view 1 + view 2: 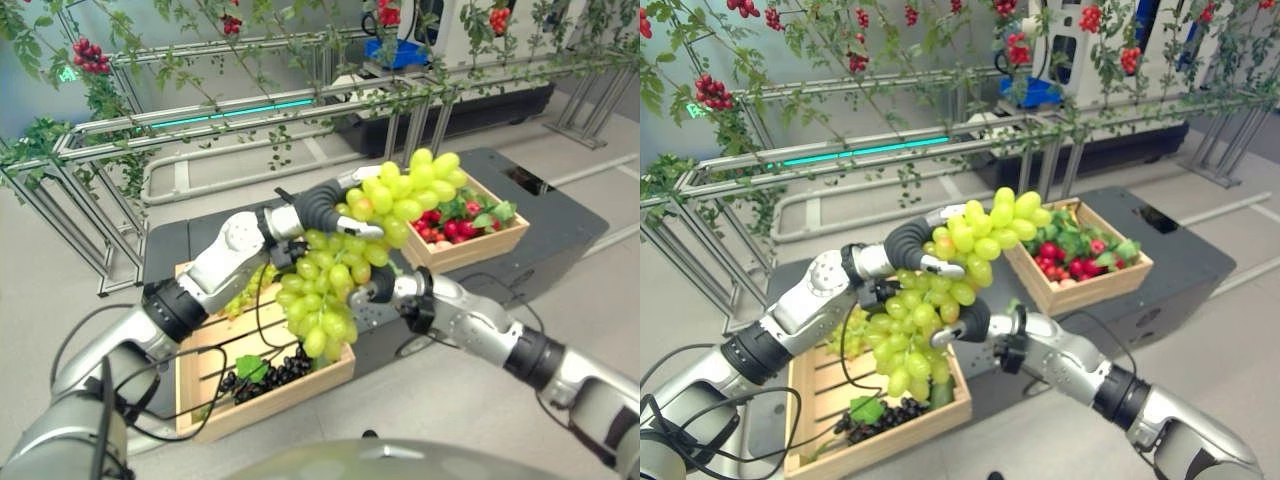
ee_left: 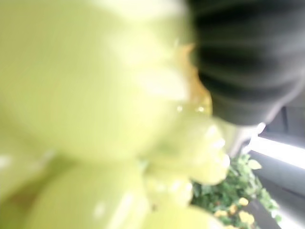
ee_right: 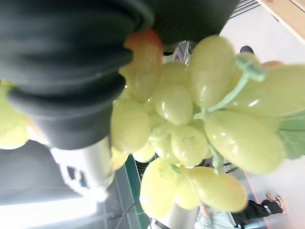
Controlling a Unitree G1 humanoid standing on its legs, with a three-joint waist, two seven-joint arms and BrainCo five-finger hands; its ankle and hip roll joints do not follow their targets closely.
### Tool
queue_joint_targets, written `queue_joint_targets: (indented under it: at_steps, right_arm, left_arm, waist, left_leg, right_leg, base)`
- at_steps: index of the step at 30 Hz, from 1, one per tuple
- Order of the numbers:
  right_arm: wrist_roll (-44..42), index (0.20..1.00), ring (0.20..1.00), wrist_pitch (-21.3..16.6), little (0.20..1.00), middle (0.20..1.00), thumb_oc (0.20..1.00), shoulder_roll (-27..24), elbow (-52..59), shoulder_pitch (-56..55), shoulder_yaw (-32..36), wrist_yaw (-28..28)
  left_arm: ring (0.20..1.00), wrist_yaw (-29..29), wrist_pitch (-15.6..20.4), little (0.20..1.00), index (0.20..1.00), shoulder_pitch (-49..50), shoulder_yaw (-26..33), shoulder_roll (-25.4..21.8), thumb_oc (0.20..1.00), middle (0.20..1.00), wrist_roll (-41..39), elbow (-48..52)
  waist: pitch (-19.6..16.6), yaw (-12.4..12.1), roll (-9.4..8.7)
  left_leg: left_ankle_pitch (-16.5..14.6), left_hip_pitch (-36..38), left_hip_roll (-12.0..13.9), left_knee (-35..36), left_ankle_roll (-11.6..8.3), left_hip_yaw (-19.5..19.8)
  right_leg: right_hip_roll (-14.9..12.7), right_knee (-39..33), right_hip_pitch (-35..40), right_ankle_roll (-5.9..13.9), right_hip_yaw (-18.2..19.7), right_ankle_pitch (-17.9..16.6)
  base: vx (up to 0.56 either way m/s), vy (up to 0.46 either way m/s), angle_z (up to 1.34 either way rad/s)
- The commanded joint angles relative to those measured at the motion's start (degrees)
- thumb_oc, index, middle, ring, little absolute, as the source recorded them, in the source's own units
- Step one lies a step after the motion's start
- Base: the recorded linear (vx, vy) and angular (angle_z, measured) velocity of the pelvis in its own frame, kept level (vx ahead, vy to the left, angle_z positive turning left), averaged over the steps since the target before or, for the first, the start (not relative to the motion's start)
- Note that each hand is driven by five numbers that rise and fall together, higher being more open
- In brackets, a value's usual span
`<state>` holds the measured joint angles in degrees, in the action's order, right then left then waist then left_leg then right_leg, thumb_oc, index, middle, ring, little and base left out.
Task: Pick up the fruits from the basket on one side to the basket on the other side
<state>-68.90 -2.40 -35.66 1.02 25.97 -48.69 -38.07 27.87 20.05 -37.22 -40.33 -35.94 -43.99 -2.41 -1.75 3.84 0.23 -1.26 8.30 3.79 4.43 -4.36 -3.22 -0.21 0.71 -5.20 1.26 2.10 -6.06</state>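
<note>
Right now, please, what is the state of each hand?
Left hand: closed on the green grape bunch, held up above the baskets.
Right hand: under the same bunch; its fingers are hidden by grapes, so it cannot be told.

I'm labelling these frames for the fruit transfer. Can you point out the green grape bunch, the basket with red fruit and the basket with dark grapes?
green grape bunch (image 1: 330, 290), left eye view, lower cluster.
basket with red fruit (image 1: 478, 245), left eye view, front wall.
basket with dark grapes (image 1: 205, 352), left eye view, bare slatted floor.
</note>
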Motion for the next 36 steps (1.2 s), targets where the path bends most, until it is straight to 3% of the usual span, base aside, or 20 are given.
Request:
queue_joint_targets:
  at_steps: [1, 19, 20, 21, 27, 28, 29, 31, 32, 33, 34, 35, 36]
  right_arm:
    - [-1.4, 0.2, 0.2, -2.0, 0.2, 0.2, 0.2, 9.5, 3.8, 2.2, 1.5, -1.7]
    - [-2.1, 0.2, 0.2, -1.4, 0.2, 0.2, 0.2, 9.4, 2.6, -3.7, 3.5, -2.2]
    - [-2.0, 0.2, 0.2, -1.4, 0.2, 0.2, 0.2, 9.1, 2.6, -4.1, 3.6, -2.2]
    - [-1.9, 0.2, 0.2, -1.5, 0.2, 0.2, 0.2, 8.7, 2.6, -4.5, 4.0, -2.1]
    - [-1.6, 0.2, 0.2, -2.0, 0.2, 0.2, 0.2, 3.1, 3.7, -8.2, 7.3, -2.4]
    - [-1.8, 0.2, 0.2, -1.9, 0.2, 0.2, 0.2, 0.0, 4.4, -9.3, 9.1, -2.8]
    - [-1.8, 0.2, 0.2, -1.9, 0.2, 0.2, 0.2, 0.0, 4.4, -9.3, 9.1, -2.8]
    - [-1.1, 0.2, 0.2, -2.8, 0.2, 0.2, 0.2, -3.1, 4.0, -10.5, 12.1, -2.3]
    - [-1.1, 0.2, 0.2, -2.8, 0.2, 0.2, 0.2, -3.1, 4.0, -10.5, 12.1, -2.3]
    - [0.3, 0.2, 0.2, -4.3, 0.2, 0.2, 0.2, -4.2, 2.9, -9.3, 14.2, -0.9]
    - [0.3, 0.2, 0.2, -4.3, 0.2, 0.2, 0.2, -4.1, 2.9, -9.3, 14.2, -0.9]
    - [0.4, 0.2, 0.2, -4.9, 0.2, 0.2, 0.2, -4.2, 2.2, -8.7, 15.4, -0.3]
    - [1.2, 0.2, 0.2, -6.0, 0.2, 0.2, 0.2, -4.7, 0.6, -7.7, 17.1, 0.8]
  left_arm:
    - [0.2, -3.5, 3.6, 0.2, 0.2, -4.2, 2.4, 5.4, 0.2, 0.2, 1.6, -4.3]
    - [0.2, -3.8, 3.8, 0.2, 0.2, -1.3, 2.9, 6.3, 0.2, 0.2, 3.6, -6.3]
    - [0.479, -3.6, 3.7, 0.479, 0.479, -1.4, 2.5, 6.2, 0.479, 0.479, 3.8, -6.2]
    - [1.0, -3.5, 3.5, 1.0, 1.0, -1.5, 2.2, 6.1, 1.0, 1.0, 4.0, -6.2]
    - [1.0, -1.7, 3.1, 1.0, 1.0, -2.2, 1.3, 3.1, 1.0, 1.0, 2.3, -5.4]
    - [1.0, -0.3, 3.2, 1.0, 1.0, -1.5, 1.5, 2.0, 1.0, 1.0, 0.4, -4.8]
    - [1.0, -0.3, 3.2, 1.0, 1.0, -1.6, 1.5, 2.0, 1.0, 1.0, 0.4, -4.8]
    - [1.0, 0.3, 3.7, 1.0, 1.0, -0.2, 2.6, 0.8, 1.0, 1.0, -1.1, -3.9]
    - [1.0, 0.3, 3.7, 1.0, 1.0, -0.1, 2.6, 0.8, 1.0, 1.0, -1.2, -3.9]
    - [1.0, 0.2, 3.8, 1.0, 1.0, 1.1, 3.8, -1.2, 1.0, 1.0, -1.2, -3.3]
    - [1.0, 0.2, 3.8, 1.0, 1.0, 1.1, 3.9, -1.2, 1.0, 1.0, -1.2, -3.3]
    - [1.0, -0.2, 3.9, 1.0, 1.0, 1.8, 4.9, -2.2, 1.0, 1.0, -1.0, -2.8]
    - [1.0, -1.3, 3.8, 1.0, 1.0, 3.8, 7.8, -3.7, 1.0, 1.0, -0.9, -2.5]
  waist:
    - [0.5, 0.6, -2.05]
    - [1.0, 1.3, -2.17]
    - [1.1, 1.4, -2.23]
    - [1.3, 1.5, -2.36]
    - [3.2, 3.3, -2.57]
    - [4.2, 4.3, -2.49]
    - [4.1, 4.3, -2.52]
    - [4.9, 5.8, -2.62]
    - [4.8, 5.6, -2.6]
    - [6.4, 4.9, -2.21]
    - [6.3, 4.9, -2.3]
    - [6.9, 3.9, -1.64]
    - [7.6, 2.8, -0.57]
  left_leg:
    - [-3.5, -1.9, -1.8, -3.7, 1.53, 0.0]
    - [-4.8, -2.5, -2.0, -5.6, 2.07, -0.7]
    - [-5.1, -2.7, -2.1, -6.2, 2.12, -0.9]
    - [-5.6, -3.1, -2.4, -7.4, 2.19, -1.3]
    - [-7.9, -4.7, -3.7, -11.6, 3.5, -4.0]
    - [-8.3, -4.9, -4.2, -12.1, 4.03, -5.6]
    - [-8.1, -5.1, -4.2, -12.0, 4.0, -5.7]
    - [-7.7, -5.7, -5.4, -10.9, 4.33, -8.9]
    - [-7.7, -5.7, -5.3, -10.9, 4.34, -9.1]
    - [-7.1, -6.5, -4.5, -10.7, 4.1, -12.3]
    - [-6.9, -6.7, -4.5, -10.6, 4.07, -12.4]
    - [-6.3, -7.0, -3.6, -10.4, 3.81, -13.9]
    - [-5.2, -7.3, -2.6, -9.9, 3.86, -15.9]
  right_leg:
    - [-3.7, 4.4, 3.6, 6.51, 0.0, 6.6]
    - [-3.9, 4.9, 2.9, 6.94, 1.0, 6.5]
    - [-3.9, 5.0, 2.8, 7.04, 1.2, 6.5]
    - [-4.1, 5.4, 2.7, 7.22, 1.5, 6.5]
    - [-4.8, 8.9, 0.1, 8.76, 5.5, 5.9]
    - [-5.1, 9.1, -1.3, 10.09, 8.2, 4.4]
    - [-5.1, 8.9, -1.5, 10.08, 8.3, 4.2]
    - [-5.9, 6.8, -4.4, 12.42, 12.1, -0.1]
    - [-5.9, 6.8, -4.5, 12.44, 12.3, -0.2]
    - [-6.6, 7.1, -7.7, 12.77, 7.8, -1.3]
    - [-6.6, 7.0, -7.9, 12.74, 7.9, -1.5]
    - [-8.2, 8.0, -9.0, 11.62, 0.6, -0.3]
    - [-10.3, 13.7, -9.1, 9.42, -10.1, 3.2]
  base:
    - [0.0, 0.0, 0.0]
    - [0.0, 0.008, -0.01]
    - [-0.01, 0.053, -0.11]
    - [-0.02, 0.058, -0.1]
    - [-0.07, 0.108, -0.17]
    - [-0.12, 0.138, -0.52]
    - [-0.14, 0.144, -0.43]
    - [-0.16, 0.131, -0.67]
    - [-0.3, 0.098, -1.01]
    - [-0.19, 0.014, -0.9]
    - [-0.26, 0.038, -1.01]
    - [-0.18, 0.102, -1.7]
    - [-0.18, 0.104, -1.82]
